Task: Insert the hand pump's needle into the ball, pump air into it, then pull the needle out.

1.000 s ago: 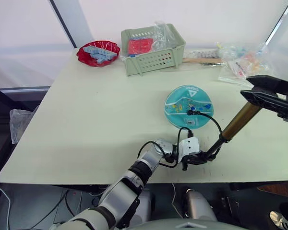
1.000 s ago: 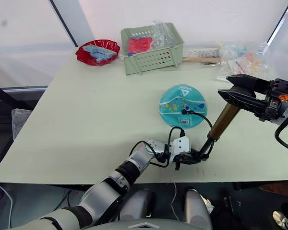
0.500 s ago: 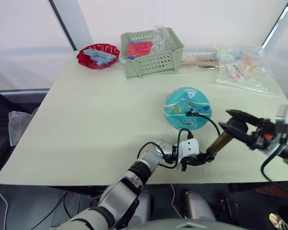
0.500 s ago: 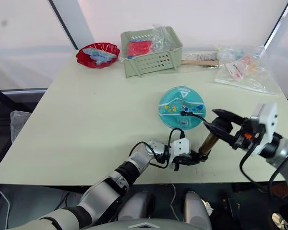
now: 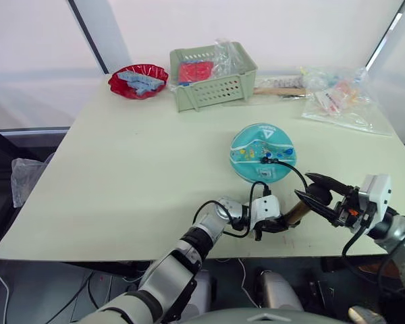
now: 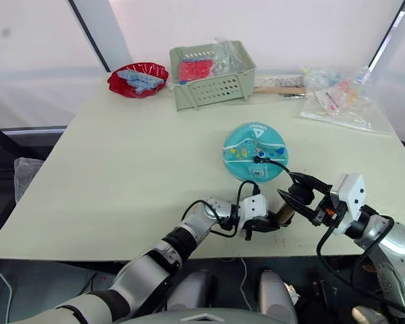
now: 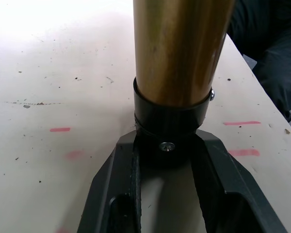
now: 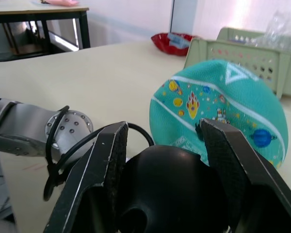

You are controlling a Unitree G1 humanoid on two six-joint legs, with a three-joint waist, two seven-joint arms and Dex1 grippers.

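Two head views first. Ball (image 5: pixel 263 152) sits mid-table (image 5: pixel 121 155), nearer the robot than the green basket (image 5: pixel 212 73); needle (image 5: pixel 266 160) looks seated in its near face, thin hose looping back toward the hand pump (image 5: pixel 293 212), which lies just robot-side of the ball. Left pincer (image 5: pixel 275 223) is clamped on the pump's base cap. Right pincer (image 6: pixel 298 198) grips the black handle end. Vs 1 s ago: right arm has dropped from high up, handle pushed down, barely any gold barrel showing between the two pincers now. Reads as a full compression stroke, so air is prob. going in; needle pull-out not yet done.

Left wrist view: pincer fingers (image 7: pixel 111 189) closed round the black collar under the gold cylinder, base on the table.

Right wrist view: both pads (image 8: pixel 104 160) pinch the rounded black handle; ball right behind, cartoon prints and white triangle visible, red dish (image 8: pixel 177 41) far beyond.
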